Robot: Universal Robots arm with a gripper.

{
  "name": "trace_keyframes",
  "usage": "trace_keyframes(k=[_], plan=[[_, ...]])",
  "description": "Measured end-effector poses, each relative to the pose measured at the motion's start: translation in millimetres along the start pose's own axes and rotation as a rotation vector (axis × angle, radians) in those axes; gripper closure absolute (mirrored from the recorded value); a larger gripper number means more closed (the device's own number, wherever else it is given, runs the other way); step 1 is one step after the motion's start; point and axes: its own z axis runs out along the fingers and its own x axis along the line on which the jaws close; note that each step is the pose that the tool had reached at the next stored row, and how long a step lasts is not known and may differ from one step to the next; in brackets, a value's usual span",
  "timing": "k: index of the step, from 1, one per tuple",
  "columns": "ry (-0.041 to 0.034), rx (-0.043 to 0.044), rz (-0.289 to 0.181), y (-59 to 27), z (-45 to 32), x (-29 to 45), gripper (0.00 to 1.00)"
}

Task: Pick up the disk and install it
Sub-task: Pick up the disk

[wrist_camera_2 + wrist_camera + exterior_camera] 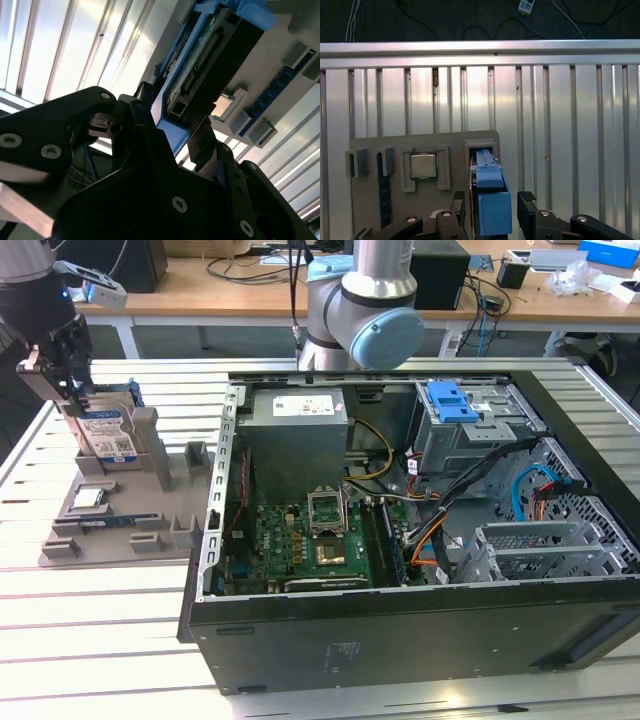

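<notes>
Up close, the pincer [493, 200] sits narrowly parted astride the disk [495, 215], with a thin gap on one side. The blue-framed disk stands on edge in a slot of the gray holder [452, 142], near a square processor chip [423, 166]. Farther off on the slatted table [570, 150], an opened computer case [400, 620] lies on its side.

Wrist [30, 285] at the exterior view's left, pincer [72, 388] pointing down, vert. (jaws apart)
</notes>
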Motion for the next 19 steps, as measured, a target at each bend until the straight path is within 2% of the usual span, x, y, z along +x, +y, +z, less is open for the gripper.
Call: trace_keyframes(k=[13,19], plan=[[0.0,0.0,-0.001,0.9,15.1,0.1,0.46],[0.0001,-0.0001,-0.001,0.9,15.8,0.1,0.46]])
